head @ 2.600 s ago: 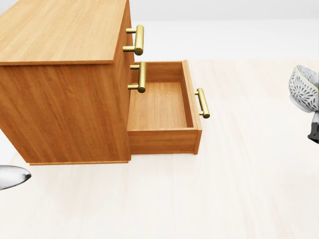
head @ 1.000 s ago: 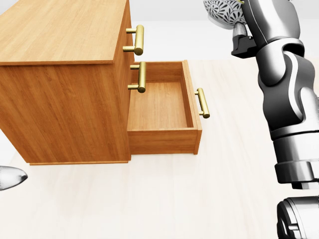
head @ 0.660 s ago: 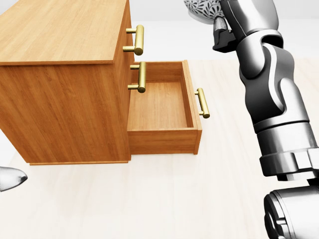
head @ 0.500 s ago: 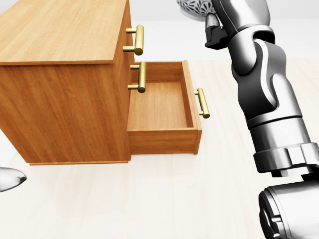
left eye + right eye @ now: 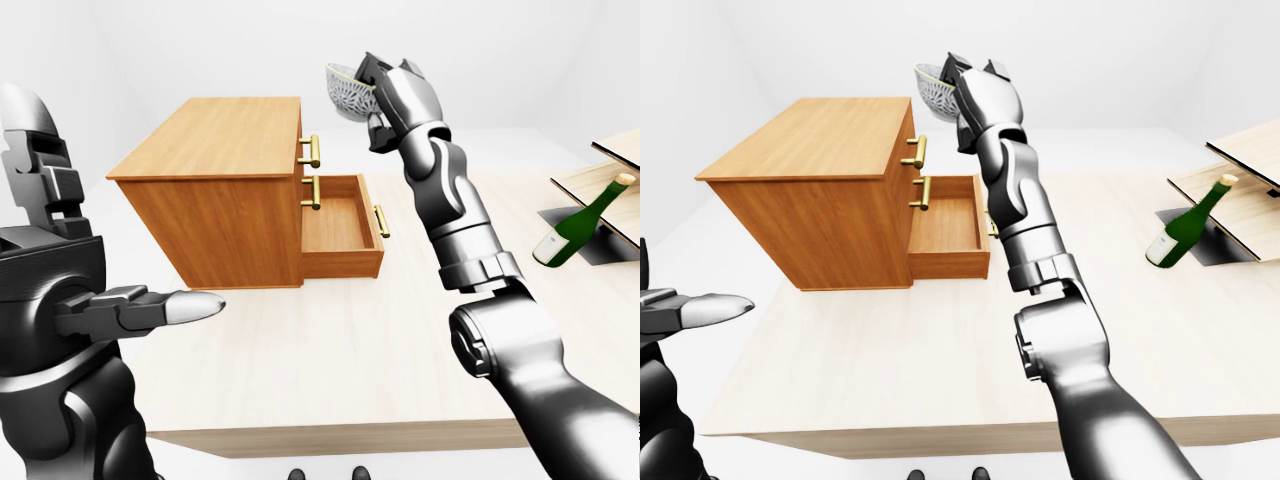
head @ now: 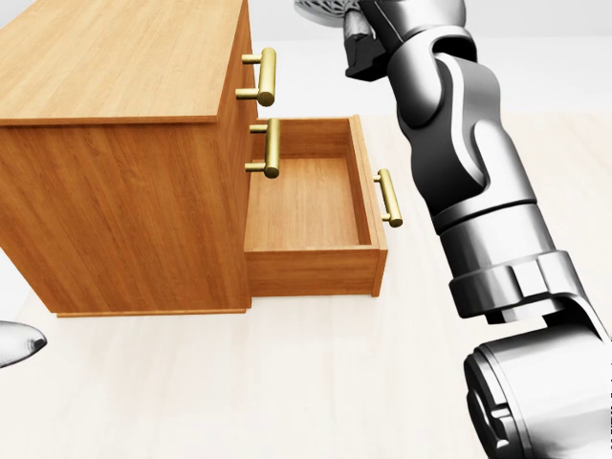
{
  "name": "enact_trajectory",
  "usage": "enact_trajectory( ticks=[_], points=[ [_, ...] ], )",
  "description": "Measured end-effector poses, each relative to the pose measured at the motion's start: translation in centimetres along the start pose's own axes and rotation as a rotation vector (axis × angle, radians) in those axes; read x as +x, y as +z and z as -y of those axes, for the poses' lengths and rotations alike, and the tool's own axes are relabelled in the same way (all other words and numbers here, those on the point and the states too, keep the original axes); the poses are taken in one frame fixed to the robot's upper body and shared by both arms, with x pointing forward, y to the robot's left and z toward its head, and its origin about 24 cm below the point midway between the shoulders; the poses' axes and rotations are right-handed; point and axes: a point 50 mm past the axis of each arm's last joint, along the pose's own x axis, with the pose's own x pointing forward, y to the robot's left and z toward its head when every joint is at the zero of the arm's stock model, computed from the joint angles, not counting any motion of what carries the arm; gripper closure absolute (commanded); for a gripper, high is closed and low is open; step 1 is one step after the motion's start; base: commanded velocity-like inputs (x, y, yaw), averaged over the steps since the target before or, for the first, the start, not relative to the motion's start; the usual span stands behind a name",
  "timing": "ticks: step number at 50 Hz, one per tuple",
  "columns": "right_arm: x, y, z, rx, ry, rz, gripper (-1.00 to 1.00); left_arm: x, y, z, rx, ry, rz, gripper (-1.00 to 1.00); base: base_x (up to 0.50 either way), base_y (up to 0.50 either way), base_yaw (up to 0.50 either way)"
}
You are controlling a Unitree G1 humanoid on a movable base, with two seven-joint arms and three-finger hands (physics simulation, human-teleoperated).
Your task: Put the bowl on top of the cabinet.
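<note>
Gripped the bowl (image 5: 346, 92) by its rim in the right hand (image 5: 385, 90), fingers clenched round it, mouth tilted toward the left of the left-eye view. Held it in the air, higher than the cabinet (image 5: 215, 140) top and just beyond its right edge, above the brass handles and the open drawer (image 5: 340, 225). Not yet over the wood, and touching nothing else. Raised that high, most likely, to clear the top edge before any setting down. Stretched the right arm nearly full length, probably because the cabinet stood well away across the worktop (image 5: 330, 370). Found the lower drawer pulled out, of no use to this task by the look of it. Parked the left hand (image 5: 150, 308) low at the left, released, fingers straight, grasping nothing, well apart from the cabinet and likely just out of the way. Saw a green bottle (image 5: 573, 225) tilted beside a slanted board (image 5: 600, 185) at far right. Found no brand or readable writing anywhere; the bottle's pale label was too small to read.
</note>
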Motion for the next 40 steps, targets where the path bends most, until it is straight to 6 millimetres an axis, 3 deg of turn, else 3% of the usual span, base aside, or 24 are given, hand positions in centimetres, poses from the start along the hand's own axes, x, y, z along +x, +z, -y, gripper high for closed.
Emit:
enact_trajectory(
  ticks=[40],
  points=[
    [1.6, 5.0, -0.3, 0.014, 0.029, 0.090, 1.00, 0.0, 0.1, 0.0, -0.005, 0.001, 0.003, -1.00, 0.00, 0.00, 0.00]
  ],
)
